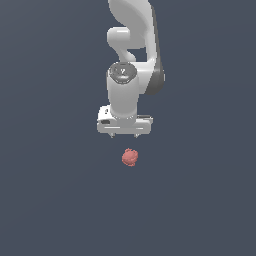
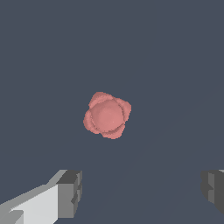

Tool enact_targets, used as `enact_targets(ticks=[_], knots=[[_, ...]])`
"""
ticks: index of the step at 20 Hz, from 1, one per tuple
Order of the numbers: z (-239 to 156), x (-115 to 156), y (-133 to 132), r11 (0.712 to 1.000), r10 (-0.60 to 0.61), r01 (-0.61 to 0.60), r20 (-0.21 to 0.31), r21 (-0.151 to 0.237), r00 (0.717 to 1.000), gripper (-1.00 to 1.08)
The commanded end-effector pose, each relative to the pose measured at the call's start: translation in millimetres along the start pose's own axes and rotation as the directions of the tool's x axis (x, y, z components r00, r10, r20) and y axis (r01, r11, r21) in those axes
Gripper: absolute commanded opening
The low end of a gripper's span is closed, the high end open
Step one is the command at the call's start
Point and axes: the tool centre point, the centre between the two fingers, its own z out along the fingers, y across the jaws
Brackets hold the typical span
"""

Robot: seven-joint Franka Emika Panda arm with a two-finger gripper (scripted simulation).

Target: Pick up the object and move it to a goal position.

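Object (image 1: 130, 157) below the gripper (image 1: 124, 135) in the exterior view, slightly toward that view's right, apart from it, the arm (image 1: 134, 45) rising above the gripper, fingers (image 2: 70, 192) spread wide and clear of the object (image 2: 107, 115)

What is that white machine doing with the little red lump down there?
A white robot arm is going after a small, bumpy red-pink object, meant to be picked up and carried to another spot. At this moment nothing is being held. The claw is open, its two fingers spread wide apart, and the object sits apart from them on the plain dark surface. In the wrist view it shows beyond the fingertips, not between them, so the grab has not yet happened.
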Motion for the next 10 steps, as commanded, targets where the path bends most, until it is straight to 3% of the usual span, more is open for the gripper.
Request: enact_targets(ticks=[1,10], knots=[[0,0,0,1.0,0.0,0.0,0.0,0.0,1.0,1.0],[-4,2,-36,0.999,-0.018,0.019,-0.014,0.03,1.0,1.0]])
